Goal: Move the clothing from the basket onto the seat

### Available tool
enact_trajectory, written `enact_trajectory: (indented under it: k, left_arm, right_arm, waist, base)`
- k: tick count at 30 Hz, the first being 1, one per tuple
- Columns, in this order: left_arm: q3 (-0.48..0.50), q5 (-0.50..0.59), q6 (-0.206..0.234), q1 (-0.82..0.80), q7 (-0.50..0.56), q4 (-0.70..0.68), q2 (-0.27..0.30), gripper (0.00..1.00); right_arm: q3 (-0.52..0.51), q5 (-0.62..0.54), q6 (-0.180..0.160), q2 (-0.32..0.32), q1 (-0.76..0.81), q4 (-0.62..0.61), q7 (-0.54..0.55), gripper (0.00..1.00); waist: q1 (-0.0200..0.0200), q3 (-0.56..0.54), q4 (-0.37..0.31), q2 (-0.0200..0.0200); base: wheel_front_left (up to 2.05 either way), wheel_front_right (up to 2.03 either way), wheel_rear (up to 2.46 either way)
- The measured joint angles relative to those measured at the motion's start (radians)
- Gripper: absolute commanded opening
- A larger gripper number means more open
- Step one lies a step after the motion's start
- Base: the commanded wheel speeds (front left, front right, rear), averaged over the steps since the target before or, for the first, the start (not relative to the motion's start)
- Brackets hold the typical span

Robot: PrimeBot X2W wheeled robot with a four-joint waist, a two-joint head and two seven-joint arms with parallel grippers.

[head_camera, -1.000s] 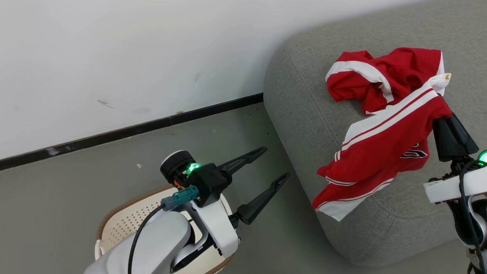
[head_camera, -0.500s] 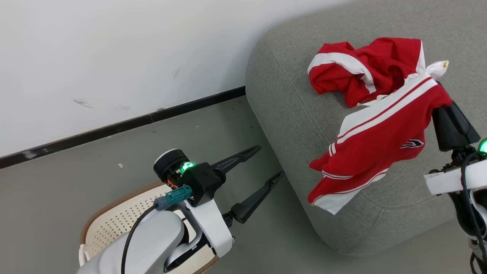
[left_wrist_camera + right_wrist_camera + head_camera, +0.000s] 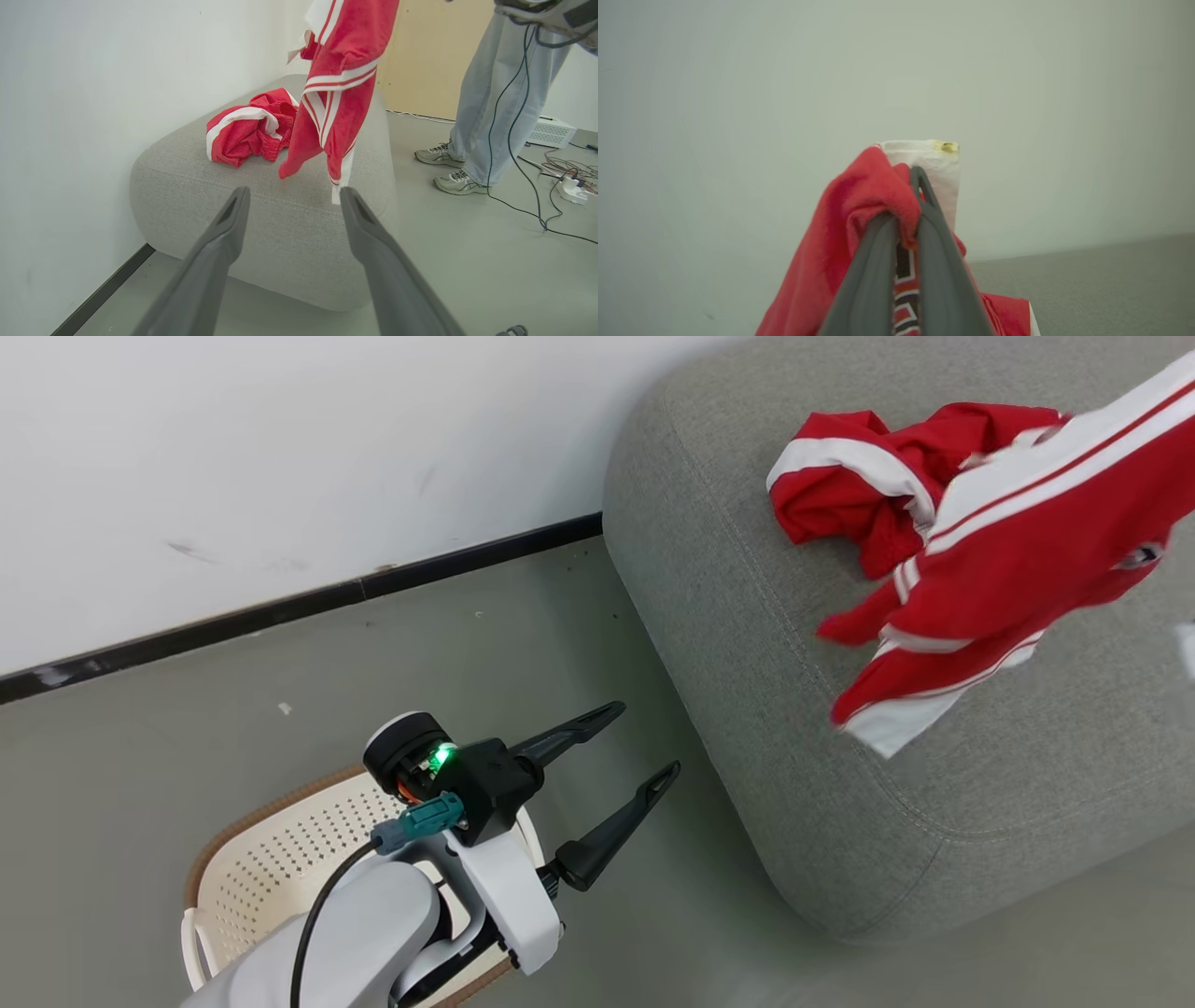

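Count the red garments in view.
2. A crumpled garment lies on the sofa; a striped garment hangs from the shut right gripper above it. The left arm hides part of the basket.

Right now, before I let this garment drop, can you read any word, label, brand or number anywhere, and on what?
None reads clearly.
Hanging red garment: black-and-white lettering, only a fragment visible, not readable.
White tab at its gripped end: a small yellowish mark, too blurred to read.
White box on the floor: no legible marking.
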Motion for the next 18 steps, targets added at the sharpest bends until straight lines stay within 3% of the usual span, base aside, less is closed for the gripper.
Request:
enact_trajectory:
  k: [7, 18]
  left_arm:
    - [-0.001, -0.002, 0.009, 0.000, 0.021, -0.020, 0.012, 1.00]
    - [0.011, -0.007, 0.034, 0.002, 0.058, -0.061, 0.048, 1.00]
  right_arm:
    - [-0.110, 0.045, 0.000, -0.040, -0.096, 0.076, 0.000, 0.00]
    - [-0.148, 0.044, 0.000, -0.159, -0.179, 0.273, 0.000, 0.00]
  waist:
    - [0.0000, 0.036, 0.007, 0.0000]
    - [0.0000, 0.102, 0.019, 0.0000]
  base:
    - [0.00, 0.00, 0.00]
    - [0.00, 0.00, 0.00]
